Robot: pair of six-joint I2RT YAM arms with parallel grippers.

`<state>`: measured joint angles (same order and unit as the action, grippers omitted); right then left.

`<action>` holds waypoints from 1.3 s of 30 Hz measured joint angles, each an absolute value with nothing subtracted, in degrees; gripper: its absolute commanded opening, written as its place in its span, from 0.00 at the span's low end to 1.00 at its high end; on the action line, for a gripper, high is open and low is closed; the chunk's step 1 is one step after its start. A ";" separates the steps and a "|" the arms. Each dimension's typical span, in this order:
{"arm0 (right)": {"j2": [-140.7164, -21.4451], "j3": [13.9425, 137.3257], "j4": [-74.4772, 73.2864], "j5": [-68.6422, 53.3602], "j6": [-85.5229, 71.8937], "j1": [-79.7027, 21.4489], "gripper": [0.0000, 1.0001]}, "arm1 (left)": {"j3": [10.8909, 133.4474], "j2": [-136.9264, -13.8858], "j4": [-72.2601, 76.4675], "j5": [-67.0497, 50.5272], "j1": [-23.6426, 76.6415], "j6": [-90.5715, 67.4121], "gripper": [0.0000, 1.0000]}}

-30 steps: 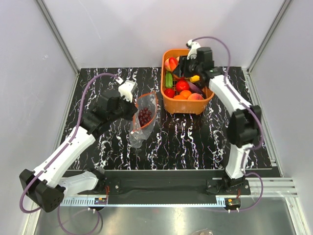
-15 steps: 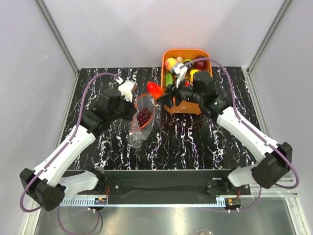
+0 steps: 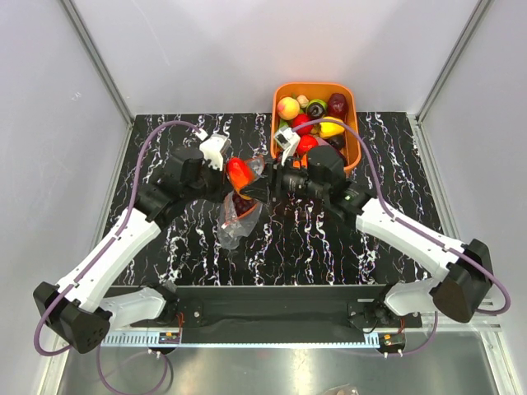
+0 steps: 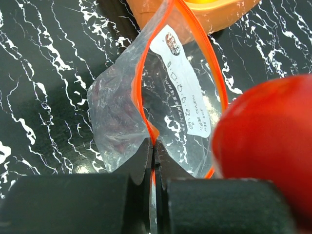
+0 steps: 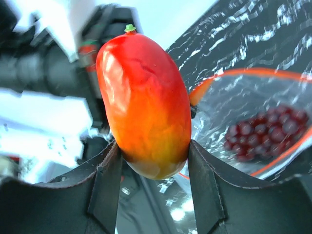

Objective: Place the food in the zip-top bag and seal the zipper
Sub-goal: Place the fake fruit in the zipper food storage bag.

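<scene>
The clear zip-top bag (image 3: 237, 216) hangs above the black marbled table with its mouth held open. Its red-orange zipper (image 4: 140, 92) rims the opening. A purple grape bunch (image 5: 265, 134) lies inside the bag. My left gripper (image 4: 154, 146) is shut on the zipper edge of the bag. My right gripper (image 5: 153, 161) is shut on a red-orange mango (image 5: 144, 105), which hovers over the bag's mouth next to the left gripper. The mango also shows in the top view (image 3: 239, 174) and at the right of the left wrist view (image 4: 265, 146).
An orange basket (image 3: 353, 154) at the back right holds several more toy fruits, among them a peach (image 3: 288, 108) and a dark red piece (image 3: 338, 104). The right arm (image 3: 395, 226) stretches across the table's middle. Grey walls enclose the table.
My right gripper has carried the mango left and down from the basket side to the bag's mouth. The left gripper has kept its hold on the bag.
</scene>
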<state>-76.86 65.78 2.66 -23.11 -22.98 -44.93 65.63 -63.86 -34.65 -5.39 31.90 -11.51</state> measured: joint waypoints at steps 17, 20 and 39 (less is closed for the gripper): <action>-80.20 60.71 7.09 -1.34 -41.12 -50.06 0.70 | 65.65 -63.79 -35.00 -5.54 31.77 -12.05 0.01; -80.20 60.73 6.20 1.67 -39.44 -51.88 0.75 | 65.65 -63.79 -35.18 -4.75 31.77 -12.05 0.00; -78.87 68.90 -9.30 13.15 -24.80 -52.82 0.73 | 65.67 -63.79 -36.47 -1.50 31.77 -11.79 0.00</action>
<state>-78.87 68.90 -9.30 13.15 -24.80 -52.82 65.67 -63.79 -36.47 -1.50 31.77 -11.79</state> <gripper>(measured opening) 0.731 0.012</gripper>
